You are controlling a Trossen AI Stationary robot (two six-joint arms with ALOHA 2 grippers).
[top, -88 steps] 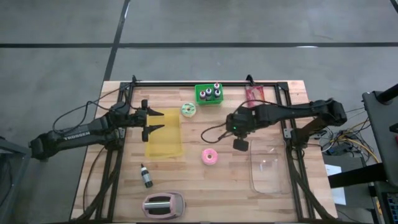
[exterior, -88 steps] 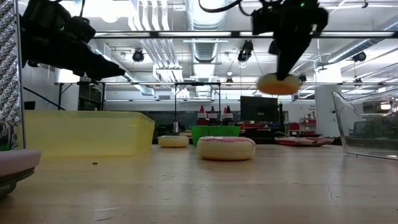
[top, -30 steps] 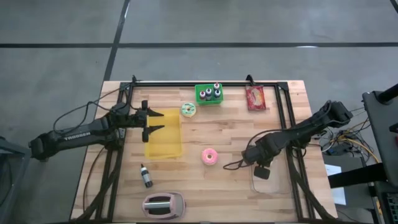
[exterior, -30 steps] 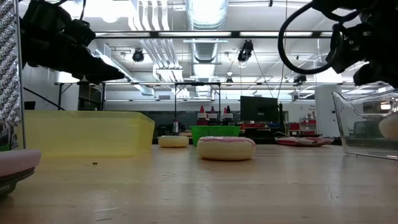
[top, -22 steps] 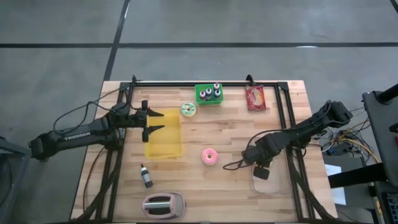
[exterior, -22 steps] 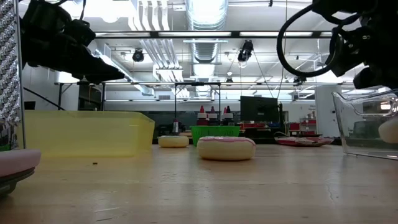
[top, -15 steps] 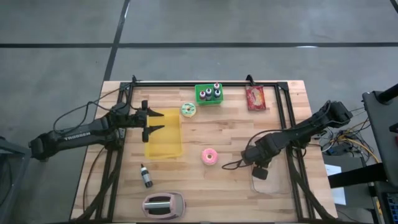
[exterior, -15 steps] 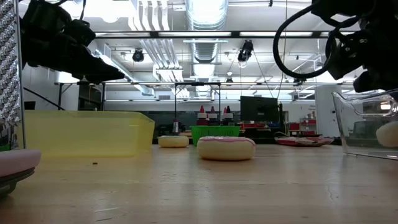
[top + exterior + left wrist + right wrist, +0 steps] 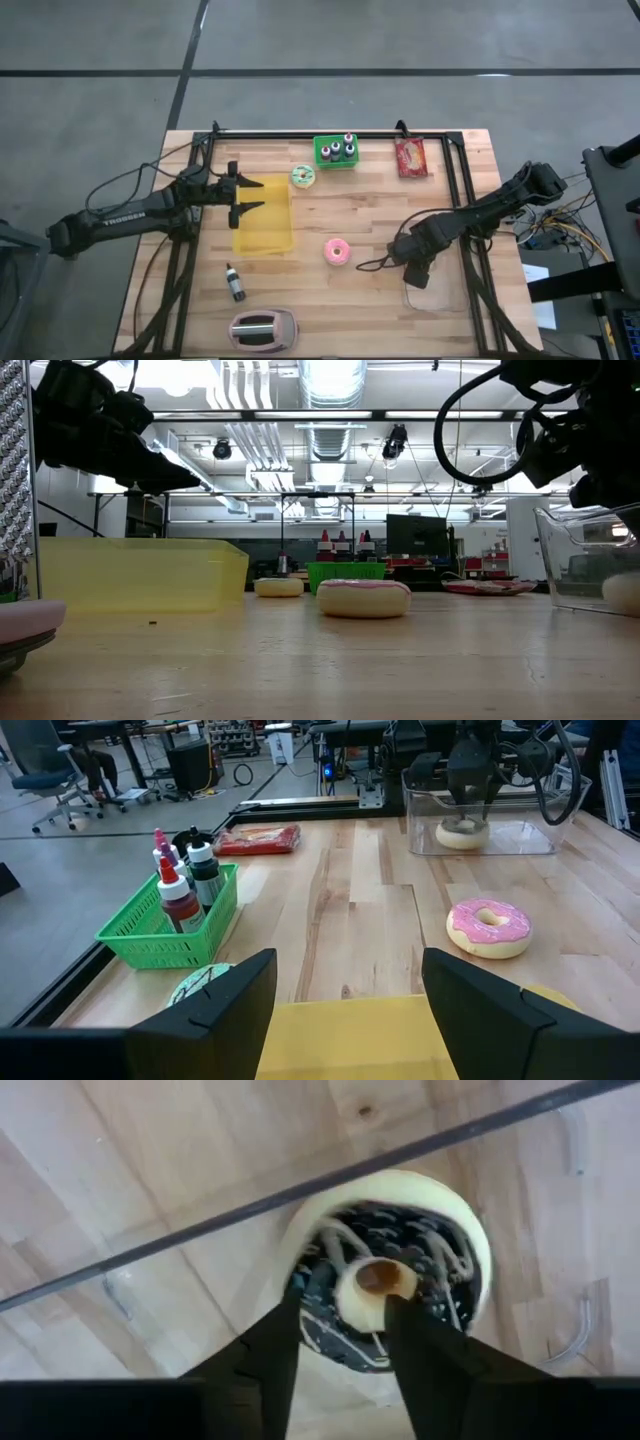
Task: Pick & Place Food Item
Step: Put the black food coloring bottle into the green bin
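Note:
A chocolate-iced donut (image 9: 440,1210) lies flat on the floor of the clear container (image 9: 406,292) at the table's near right; it also shows in the low view (image 9: 624,592). My right gripper (image 9: 342,1295) hangs open just above it, pointing down, one finger at the donut's hole, the other at its outer edge. A pink donut (image 9: 337,251) lies on the table's middle. My left gripper (image 9: 260,195) waits open above the far end of the yellow bin (image 9: 265,225) at the left.
At the far edge are a green basket of bottles (image 9: 336,151), a green-iced donut (image 9: 303,176) and a red packet (image 9: 410,157). A small bottle (image 9: 236,283) and a pink toaster (image 9: 263,329) lie near the front edge.
The chocolate donut has gone from above the table's middle into the clear container, carried by my right gripper, which is now opening to let it go.

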